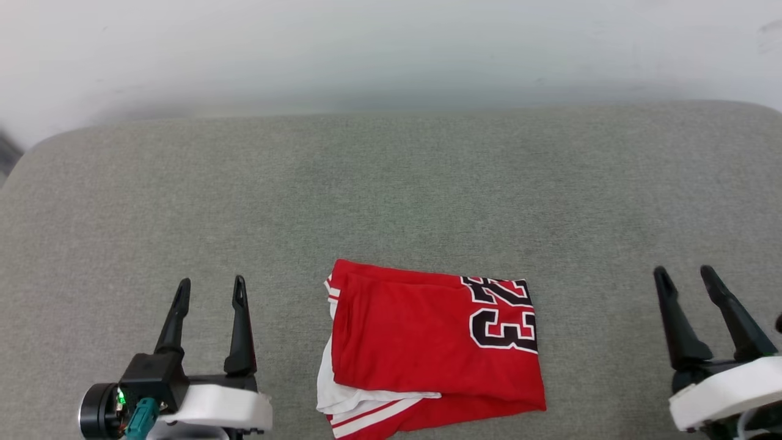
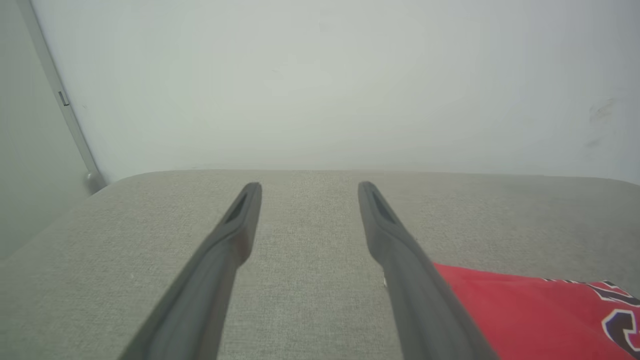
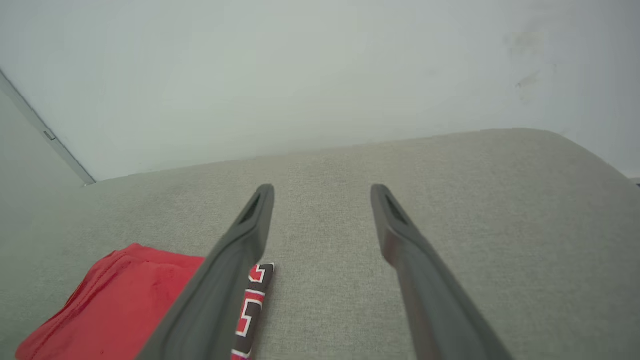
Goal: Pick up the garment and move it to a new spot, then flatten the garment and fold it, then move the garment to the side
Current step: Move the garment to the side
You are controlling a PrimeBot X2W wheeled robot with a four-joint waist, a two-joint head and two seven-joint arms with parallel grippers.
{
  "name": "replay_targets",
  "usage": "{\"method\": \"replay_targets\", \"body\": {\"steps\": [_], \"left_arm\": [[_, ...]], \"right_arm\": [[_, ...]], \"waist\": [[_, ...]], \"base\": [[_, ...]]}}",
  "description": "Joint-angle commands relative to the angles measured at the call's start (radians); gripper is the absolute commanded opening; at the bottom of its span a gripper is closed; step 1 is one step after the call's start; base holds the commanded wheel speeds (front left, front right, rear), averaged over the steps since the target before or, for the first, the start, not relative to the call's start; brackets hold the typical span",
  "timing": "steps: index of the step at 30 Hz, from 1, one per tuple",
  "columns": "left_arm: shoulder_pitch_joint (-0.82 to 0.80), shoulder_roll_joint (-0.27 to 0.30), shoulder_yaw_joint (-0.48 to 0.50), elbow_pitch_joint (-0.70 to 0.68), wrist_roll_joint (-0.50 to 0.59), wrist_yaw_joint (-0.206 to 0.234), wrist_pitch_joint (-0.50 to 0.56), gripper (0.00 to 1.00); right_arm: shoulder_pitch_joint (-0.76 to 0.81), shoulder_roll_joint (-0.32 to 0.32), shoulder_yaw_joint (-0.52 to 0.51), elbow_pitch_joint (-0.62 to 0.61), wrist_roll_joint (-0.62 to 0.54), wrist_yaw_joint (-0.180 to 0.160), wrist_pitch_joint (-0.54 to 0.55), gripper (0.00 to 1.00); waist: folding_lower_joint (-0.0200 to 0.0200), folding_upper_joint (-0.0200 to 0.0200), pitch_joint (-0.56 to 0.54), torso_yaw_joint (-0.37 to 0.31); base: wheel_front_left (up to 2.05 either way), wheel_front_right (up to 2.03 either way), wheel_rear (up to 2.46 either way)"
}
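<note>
The grey woven-fabric worktop [image 1: 391,201] has rounded corners at 10 and 2 o'clock. A plain white wall [image 1: 391,49] runs behind it at 12 o'clock and bears faint dark scuffs [image 2: 600,112] toward 2 o'clock. A grey upright strip [image 2: 70,120] stands at 10 o'clock. Lighting is soft and even.

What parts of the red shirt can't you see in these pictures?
- Head view: the garment is folded, hiding its inner layers; the bottom edge cuts off its near end.
- Left wrist view: a finger of the left gripper covers its edge; the frame cuts off the number.
- Right wrist view: a finger of the right gripper hides part of the number.
</note>
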Motion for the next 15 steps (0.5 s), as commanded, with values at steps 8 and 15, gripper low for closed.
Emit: {"method": "replay_targets", "body": {"steps": [8,15], "left_arm": [[-0.071,-0.039,-0.002,-0.043,0.031,-0.016,-0.005,1.0],[-0.129,-0.071,-0.027,-0.069,0.05,-0.031,-0.005,1.0]], "right_arm": [[0.01,-0.104,-0.072,0.106,0.294,0.0,0.224,1.0],[-0.028,-0.18,-0.003,0.191,0.562,0.0,0.449,1.0]], "waist": [[0.0001,-0.0001,0.061,0.074],[0.0001,-0.0001,0.142,0.149]], "base": [[0.0,0.0,0.0],[0.0,0.0,0.0]]}}
